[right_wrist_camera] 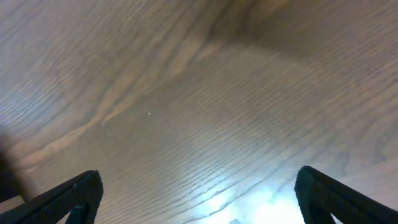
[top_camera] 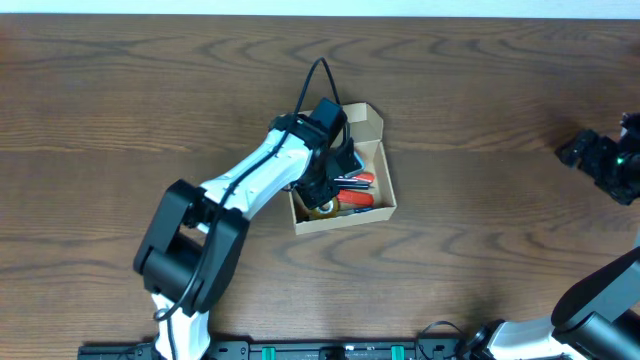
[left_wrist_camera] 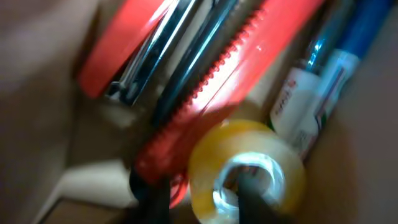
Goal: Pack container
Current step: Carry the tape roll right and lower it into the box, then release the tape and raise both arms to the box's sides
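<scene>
The tan cardboard container point(top_camera: 372, 118) stands open at the table's middle, its flap lid raised at the back. Inside lie a yellow tape roll point(top_camera: 322, 208), a red toothed cutter point(top_camera: 355, 182) and other items. My left gripper point(top_camera: 325, 192) reaches down into the container. In the left wrist view its fingers point(left_wrist_camera: 199, 186) straddle one wall of the tape roll point(left_wrist_camera: 205, 154), one finger in the hole and one outside, with gaps on both sides. My right gripper point(top_camera: 600, 155) is open and empty over bare table at the far right point(right_wrist_camera: 199, 193).
In the container the left wrist view shows the red cutter point(left_wrist_camera: 249, 56), a red-handled tool with metal arms point(left_wrist_camera: 124, 43) and a blue and white marker point(left_wrist_camera: 323, 81) along the right wall. Dark wood table point(top_camera: 120, 90) surrounds the container.
</scene>
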Tool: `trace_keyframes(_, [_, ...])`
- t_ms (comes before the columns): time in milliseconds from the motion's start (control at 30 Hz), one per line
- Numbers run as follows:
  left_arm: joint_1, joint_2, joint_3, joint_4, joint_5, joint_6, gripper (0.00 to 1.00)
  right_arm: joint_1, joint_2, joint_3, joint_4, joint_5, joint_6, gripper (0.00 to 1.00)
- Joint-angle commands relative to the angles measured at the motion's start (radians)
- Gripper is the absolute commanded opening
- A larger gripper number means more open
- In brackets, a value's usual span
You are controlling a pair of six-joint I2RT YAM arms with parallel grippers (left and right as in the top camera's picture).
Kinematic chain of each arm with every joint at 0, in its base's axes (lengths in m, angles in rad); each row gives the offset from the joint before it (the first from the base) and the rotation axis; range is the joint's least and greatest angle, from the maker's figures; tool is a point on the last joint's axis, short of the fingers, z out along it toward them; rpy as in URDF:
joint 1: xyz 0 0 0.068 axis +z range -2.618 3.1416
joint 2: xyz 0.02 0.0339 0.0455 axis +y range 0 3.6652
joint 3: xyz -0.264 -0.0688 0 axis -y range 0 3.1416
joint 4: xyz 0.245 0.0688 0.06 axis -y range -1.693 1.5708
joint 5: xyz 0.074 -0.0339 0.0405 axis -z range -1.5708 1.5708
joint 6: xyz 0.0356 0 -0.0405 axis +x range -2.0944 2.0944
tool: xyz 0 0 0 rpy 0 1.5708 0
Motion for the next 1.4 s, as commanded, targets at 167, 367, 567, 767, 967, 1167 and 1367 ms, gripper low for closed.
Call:
trace_keyframes(167, [0.002, -0.009, 0.056, -0.056, -0.043, -0.015, 0.49, 0.012, -0.006, -0.002, -0.003, -0.011, -0.027, 0.96])
trace_keyframes(367, [0.001, -0.052, 0.257, -0.227, -0.117, -0.015, 0.65, 0.012, -0.006, -0.002, -0.001, -0.011, -0.027, 0.96])
trace_keyframes(567, [0.007, -0.096, 0.498, -0.393, -0.19, -0.055, 0.95, 0.044, -0.006, -0.002, -0.001, -0.049, -0.117, 0.95])
trace_keyframes(767, [0.108, -0.149, 0.602, -0.407, -0.375, -0.356, 0.95, 0.204, -0.019, 0.031, -0.016, -0.3, -0.399, 0.93])
trace_keyframes(967, [0.359, -0.22, 0.652, -0.444, -0.165, -0.454, 0.71, 0.35, -0.065, 0.261, -0.117, -0.266, -0.413, 0.66])
trace_keyframes(1167, [0.675, -0.269, 0.651, -0.431, 0.249, -0.469, 0.19, 0.364, -0.075, 0.471, -0.175, -0.228, -0.347, 0.01])
trace_keyframes(1367, [0.909, -0.253, 0.557, -0.347, 0.732, -0.506, 0.06, 0.317, -0.041, 0.465, -0.121, -0.511, -0.142, 0.01])
